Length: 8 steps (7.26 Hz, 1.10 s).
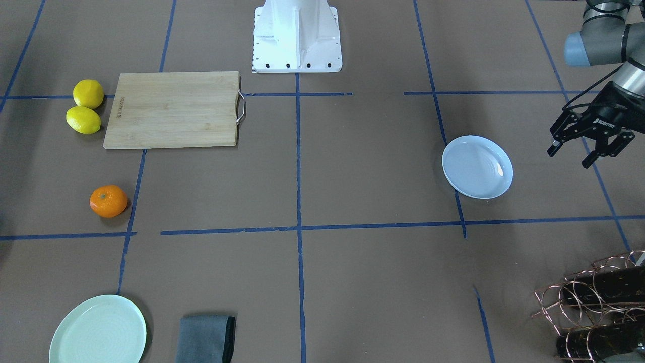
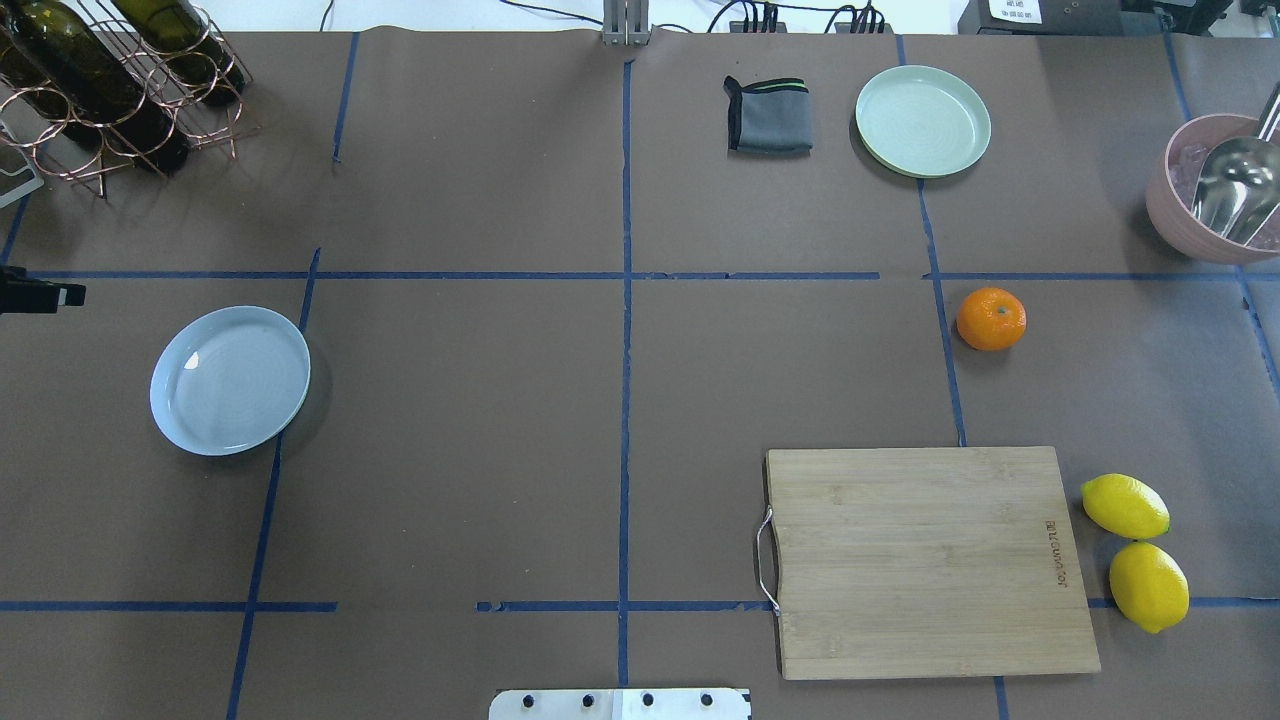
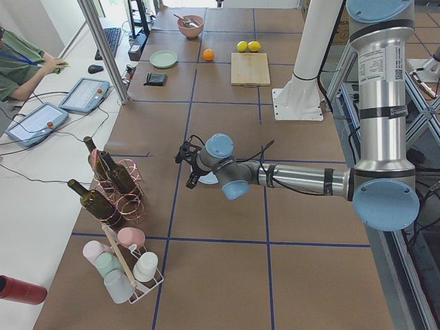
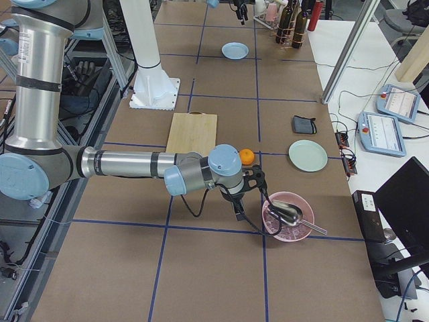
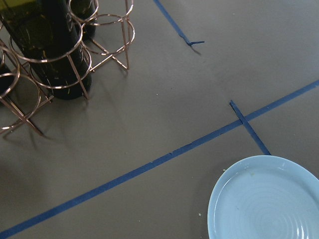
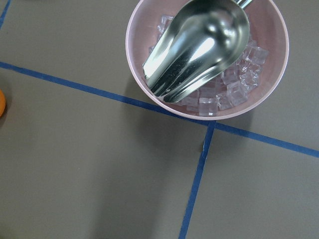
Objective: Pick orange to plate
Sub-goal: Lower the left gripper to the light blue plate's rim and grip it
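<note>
The orange (image 1: 108, 201) lies alone on the brown table, on my right side (image 2: 991, 319), and shows as a sliver at the edge of the right wrist view (image 6: 1, 103). Far across the table rests the bluish-white plate (image 1: 477, 166), on my left side (image 2: 230, 380), with nothing on it (image 5: 269, 199). My left gripper (image 1: 572, 155) hovers open and holding nothing, just outboard of that plate. My right gripper (image 4: 255, 180) hangs between the orange (image 4: 247, 156) and a pink bowl; only the side view shows it, open and holding nothing.
A bamboo cutting board (image 2: 925, 560) with two lemons (image 2: 1135, 540) beside it lies near my base. A mint-green plate (image 2: 922, 120) and a grey cloth (image 2: 768, 115) lie at the far side. A pink bowl of ice with a metal scoop (image 6: 207, 55) stands at the right, a wine rack (image 2: 110, 90) at the far left.
</note>
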{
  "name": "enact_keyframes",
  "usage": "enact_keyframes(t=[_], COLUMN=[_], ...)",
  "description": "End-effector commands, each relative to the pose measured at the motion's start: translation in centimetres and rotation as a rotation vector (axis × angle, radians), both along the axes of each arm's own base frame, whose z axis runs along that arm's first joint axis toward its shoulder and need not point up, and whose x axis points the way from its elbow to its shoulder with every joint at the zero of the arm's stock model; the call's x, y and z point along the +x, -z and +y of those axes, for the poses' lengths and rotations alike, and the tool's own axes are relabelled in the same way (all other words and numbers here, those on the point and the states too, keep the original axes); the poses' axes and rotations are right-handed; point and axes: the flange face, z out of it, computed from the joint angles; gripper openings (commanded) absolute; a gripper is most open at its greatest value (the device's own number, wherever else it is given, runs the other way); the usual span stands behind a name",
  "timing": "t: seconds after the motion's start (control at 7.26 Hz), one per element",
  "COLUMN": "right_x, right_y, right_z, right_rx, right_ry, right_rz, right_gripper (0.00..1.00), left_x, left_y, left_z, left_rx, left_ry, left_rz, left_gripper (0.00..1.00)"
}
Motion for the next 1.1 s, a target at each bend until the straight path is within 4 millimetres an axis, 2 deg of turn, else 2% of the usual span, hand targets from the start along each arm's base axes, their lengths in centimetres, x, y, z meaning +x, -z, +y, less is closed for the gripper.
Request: enact_keyframes(t=[0.0, 0.28, 0.69, 0.96], right_x=[0.0, 0.0, 0.0, 0.0], right_y=[0.0, 0.1, 0.1, 0.0], right_z=[-0.1, -0.1, -0.1, -0.1], right_rx=[-0.001, -0.008, -0.009, -0.011], right_ry=[0.000, -0.007, -0.008, -0.009], right_rz=[-0.001, -0.005, -0.005, -0.005], right_gripper=[1.00, 1.00, 1.00, 1.00], left_x=[6.5, 8.8, 10.3, 11.2], left_y=[-0.7, -2.7, -3.2, -3.5], left_z=[1.5, 1.1, 1.1, 1.7], left_rx=[-0.127, -0.147, -0.142, -0.145], left_ry=[0.095, 0.084, 0.076, 0.057], left_rz=[0.017, -0.014, -0.030, -0.037], left_gripper=[0.72, 0.72, 0.72, 0.67])
